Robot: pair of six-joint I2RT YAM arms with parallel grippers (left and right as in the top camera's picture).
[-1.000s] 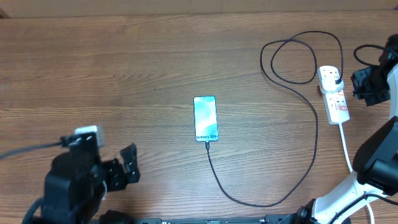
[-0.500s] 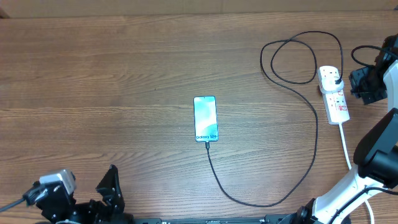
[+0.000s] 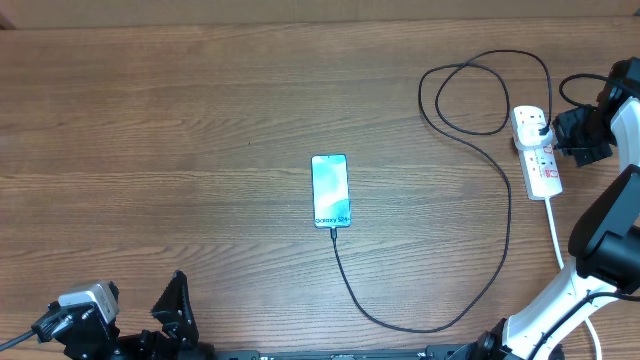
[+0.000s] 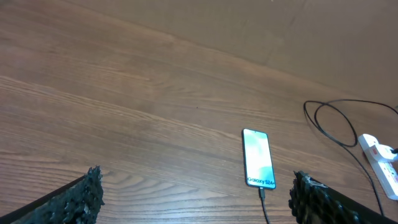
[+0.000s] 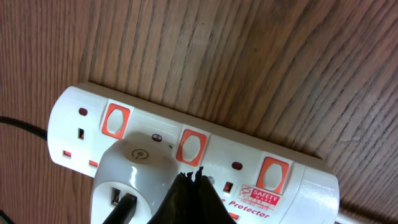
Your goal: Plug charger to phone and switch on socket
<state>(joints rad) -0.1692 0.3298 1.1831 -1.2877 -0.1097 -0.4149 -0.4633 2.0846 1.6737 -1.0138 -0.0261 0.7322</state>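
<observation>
The phone (image 3: 330,190) lies flat mid-table with its teal screen up, also seen in the left wrist view (image 4: 258,157). The charger (image 3: 509,215), a thin black cable, is plugged into the phone's near end and loops right to a white adapter (image 5: 134,167) on the socket (image 3: 540,160). My right gripper (image 5: 191,175) is shut, its tips just above the socket (image 5: 314,186), close below the middle red switch (image 5: 191,147). My left gripper (image 4: 198,182) is open and holds nothing, high over the table's front left, well away from the phone.
The socket's thick white cord (image 3: 555,235) runs toward the front edge past the right arm's base. The charger's spare cable forms loops (image 3: 470,95) behind the socket. Bare wooden table (image 3: 150,120) fills the left and far side.
My left arm has pulled back toward the front left edge of the table. My right gripper has shifted slightly left, closer over the socket.
</observation>
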